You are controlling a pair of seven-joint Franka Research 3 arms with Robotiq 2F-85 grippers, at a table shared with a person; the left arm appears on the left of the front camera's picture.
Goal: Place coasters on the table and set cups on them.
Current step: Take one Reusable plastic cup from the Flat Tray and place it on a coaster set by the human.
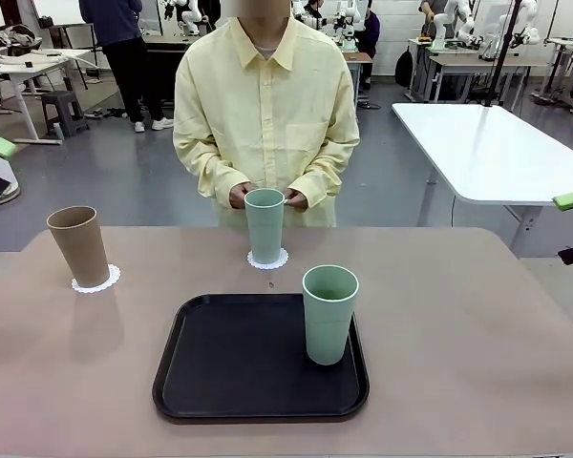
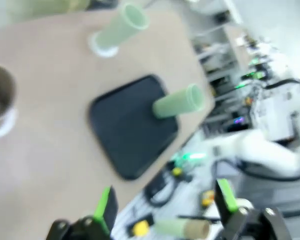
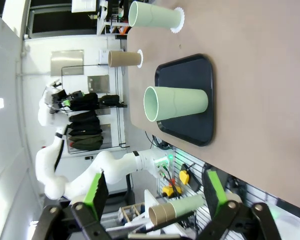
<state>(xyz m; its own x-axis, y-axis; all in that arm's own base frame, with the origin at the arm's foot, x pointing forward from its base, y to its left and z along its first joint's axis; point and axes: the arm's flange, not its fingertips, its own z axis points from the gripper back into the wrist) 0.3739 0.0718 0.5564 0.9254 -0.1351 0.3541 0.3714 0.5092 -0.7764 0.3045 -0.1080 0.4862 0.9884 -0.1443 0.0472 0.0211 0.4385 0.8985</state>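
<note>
Green-padded and black, the left gripper [image 2: 165, 204] is caught in its wrist view with the jaws spread wide: nothing is held between them and nothing is touched. The large matte beige-tan table [image 1: 458, 324] is seen well beyond the fingertips. The right gripper [image 3: 155, 192] is shown the same way in its own view, jaws fully apart, empty, in contact with nothing. Now the count is taken. Three tall tapered handleless tumblers are counted, one brown and two pale green. The brown cup [image 1: 78, 245] is stood upright at the table's left on a small round white lacy coaster [image 1: 97, 280]. The far pale green cup [image 1: 265, 225] is set upright on a second white lacy coaster [image 1: 267, 259] at the far middle, just in front of a person in a pale yellow shirt [image 1: 267, 105]. The person's right hand [image 1: 239, 196] and left hand [image 1: 297, 198] are held close behind its rim, and whether it is touched cannot be told. The near pale green cup [image 1: 329, 313] is stood upright on the right part of a black rectangular tray with rounded corners [image 1: 229, 372]. Two coasters are counted, both on the bare tabletop beyond the tray, and one tray.
</note>
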